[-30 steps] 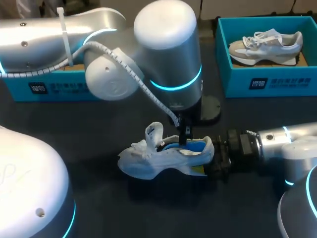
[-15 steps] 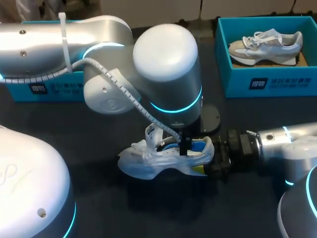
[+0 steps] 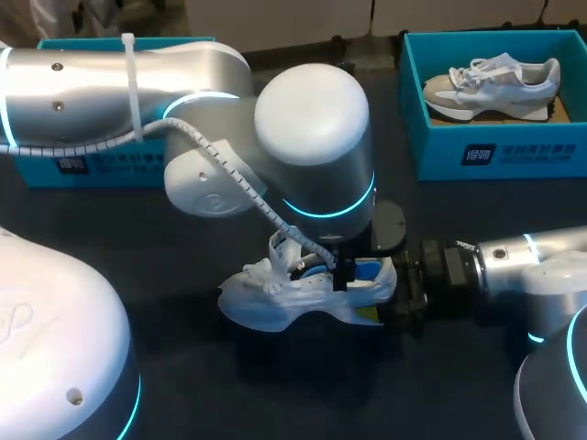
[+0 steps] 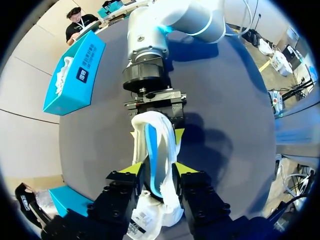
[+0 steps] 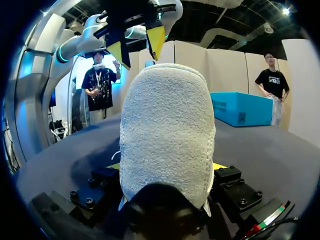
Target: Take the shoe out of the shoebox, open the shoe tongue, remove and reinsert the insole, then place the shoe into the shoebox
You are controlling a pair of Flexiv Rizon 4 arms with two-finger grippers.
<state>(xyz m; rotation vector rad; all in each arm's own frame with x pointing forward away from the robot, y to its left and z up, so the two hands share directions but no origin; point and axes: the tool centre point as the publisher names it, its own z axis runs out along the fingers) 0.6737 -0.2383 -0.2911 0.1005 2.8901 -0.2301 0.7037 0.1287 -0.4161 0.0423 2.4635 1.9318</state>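
A white shoe (image 3: 284, 298) lies mid-table with its tongue pulled up and a blue insole (image 3: 367, 270) showing in its opening. My right gripper (image 3: 396, 298) is shut on the heel; in the right wrist view the heel (image 5: 167, 130) fills the space between its fingers. My left gripper (image 3: 342, 272) hangs over the shoe's opening. In the left wrist view the left gripper (image 4: 158, 172) stands open, its yellow tips on either side of the shoe's collar, with the blue insole (image 4: 152, 147) lying inside the shoe between them. The right gripper (image 4: 155, 102) holds the heel.
A teal shoebox (image 3: 431, 137) at the back right holds a grey and white shoe (image 3: 495, 82). Another teal box (image 3: 83, 165) stands at the back left, partly hidden behind my left arm (image 3: 183, 101). Bare dark tabletop lies in front of the shoe.
My left gripper has come down to the shoe's opening and its fingers have parted. The shoe and my right arm have not moved.
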